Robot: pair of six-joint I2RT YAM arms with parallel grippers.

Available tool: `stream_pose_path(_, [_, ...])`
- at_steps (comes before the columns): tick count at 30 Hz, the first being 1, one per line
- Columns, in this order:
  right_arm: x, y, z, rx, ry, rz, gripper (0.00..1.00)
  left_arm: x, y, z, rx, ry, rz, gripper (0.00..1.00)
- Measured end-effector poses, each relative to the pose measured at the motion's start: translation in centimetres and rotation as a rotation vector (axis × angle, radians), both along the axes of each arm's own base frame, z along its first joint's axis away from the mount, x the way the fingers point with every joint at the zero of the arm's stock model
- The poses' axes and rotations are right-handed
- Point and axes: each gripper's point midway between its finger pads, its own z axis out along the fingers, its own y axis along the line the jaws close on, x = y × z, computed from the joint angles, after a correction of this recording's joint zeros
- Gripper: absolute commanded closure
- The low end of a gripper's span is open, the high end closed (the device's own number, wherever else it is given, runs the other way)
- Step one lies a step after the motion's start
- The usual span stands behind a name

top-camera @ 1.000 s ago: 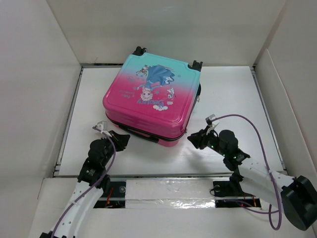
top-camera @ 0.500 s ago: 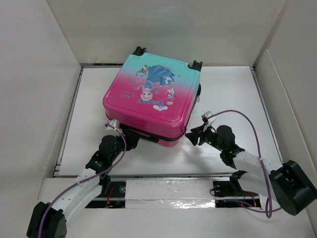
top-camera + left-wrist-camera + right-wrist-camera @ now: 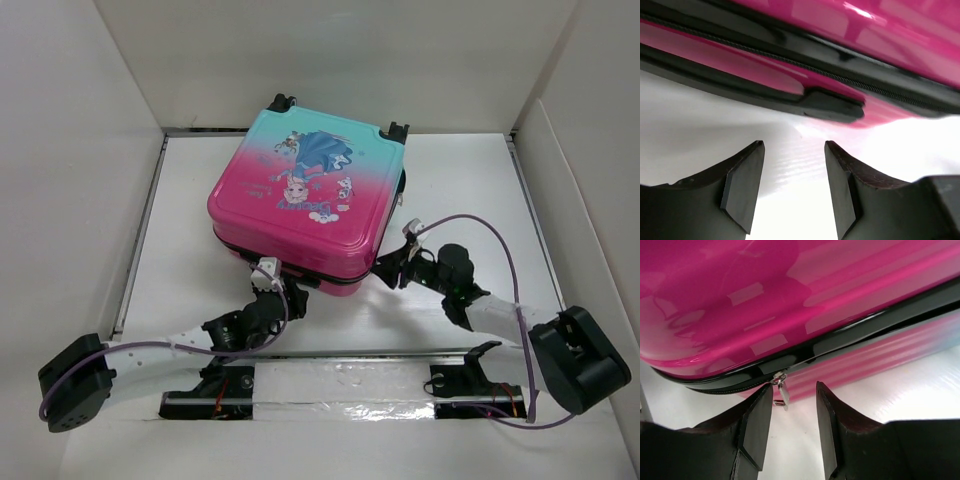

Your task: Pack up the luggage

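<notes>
The luggage (image 3: 305, 195) lies flat and closed at the middle back of the table, with its pink-to-teal shell facing up. My left gripper (image 3: 283, 297) sits low at its front edge. In the left wrist view the left gripper (image 3: 794, 146) is open and empty, just short of the black handle (image 3: 832, 106). My right gripper (image 3: 387, 267) is at the luggage's front right corner. In the right wrist view the right gripper (image 3: 794, 387) is open, and the metal zipper pull (image 3: 783, 391) hangs between its fingertips, close to the left finger (image 3: 757, 427).
White walls (image 3: 80, 170) box in the table on the left, back and right. The luggage's black wheels (image 3: 282, 101) point to the back wall. A shiny taped strip (image 3: 340, 380) runs along the near edge between the arm bases.
My left arm has dropped low and swung right along the luggage's front edge, and its jaws have opened. My right gripper has moved in closer to the corner with the zipper pull.
</notes>
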Motion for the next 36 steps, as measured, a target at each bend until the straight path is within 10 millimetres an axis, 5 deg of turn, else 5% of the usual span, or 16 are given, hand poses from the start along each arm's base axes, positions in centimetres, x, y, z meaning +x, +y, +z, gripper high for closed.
stream_pose_path(6, [-0.2, 0.6, 0.1, 0.012, -0.002, 0.048, 0.58, 1.0, -0.2, 1.5, -0.062, -0.047, 0.055, 0.53])
stream_pose_path(17, [-0.5, 2.0, 0.2, 0.053, 0.019, 0.054, 1.00, 1.8, -2.3, 3.1, -0.117, -0.089, 0.024, 0.52])
stream_pose_path(25, [-1.0, 1.4, 0.6, 0.055, 0.018, -0.054, 1.00, 2.4, -3.7, 2.9, -0.083, -0.093, -0.009, 0.53])
stream_pose_path(36, [-4.7, 1.2, 0.8, 0.004, 0.086, -0.181, 1.00, 3.3, -6.7, 3.2, -0.092, -0.084, -0.072, 0.53])
